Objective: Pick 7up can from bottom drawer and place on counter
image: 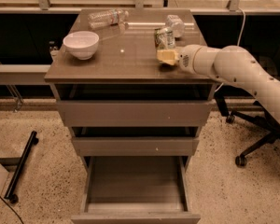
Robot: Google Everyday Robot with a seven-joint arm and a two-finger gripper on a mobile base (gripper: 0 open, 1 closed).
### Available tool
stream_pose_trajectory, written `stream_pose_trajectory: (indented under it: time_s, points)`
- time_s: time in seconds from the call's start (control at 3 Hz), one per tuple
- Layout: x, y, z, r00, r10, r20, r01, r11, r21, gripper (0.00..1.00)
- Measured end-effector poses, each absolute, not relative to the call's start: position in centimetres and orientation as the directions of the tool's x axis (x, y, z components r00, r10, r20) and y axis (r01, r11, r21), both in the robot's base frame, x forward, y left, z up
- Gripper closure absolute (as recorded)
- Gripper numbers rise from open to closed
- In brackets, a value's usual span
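One 7up can [164,36] stands upright on the counter [126,66], upper right of centre. The counter also holds one white bowl [81,44] and two clear plastic bottles [107,17]. The gripper [166,56] sits against the can's base; whether it is clamped cannot be told. The bottom drawer [135,183] stands open below.

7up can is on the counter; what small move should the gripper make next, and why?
Probably draw the gripper, close beside the 7up can, back and clear: the can stands upright on the counter and the bottom drawer lies empty.
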State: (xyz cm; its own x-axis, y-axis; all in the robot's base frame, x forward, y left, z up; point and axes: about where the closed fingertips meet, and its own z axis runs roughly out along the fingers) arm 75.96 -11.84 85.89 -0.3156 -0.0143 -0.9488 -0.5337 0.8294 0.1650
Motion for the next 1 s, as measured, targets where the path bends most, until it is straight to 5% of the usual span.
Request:
stream_pose_trajectory:
  time_s: [0.67, 1.0]
  points:
    - [77.35, -12.51, 83.79, -0.307, 0.044, -0.951, -0.478, 0.856, 0.194, 0.04]
    - [77.37, -12.4, 83.81, -0.306, 0.044, -0.951, -0.48, 0.856, 0.194, 0.0]
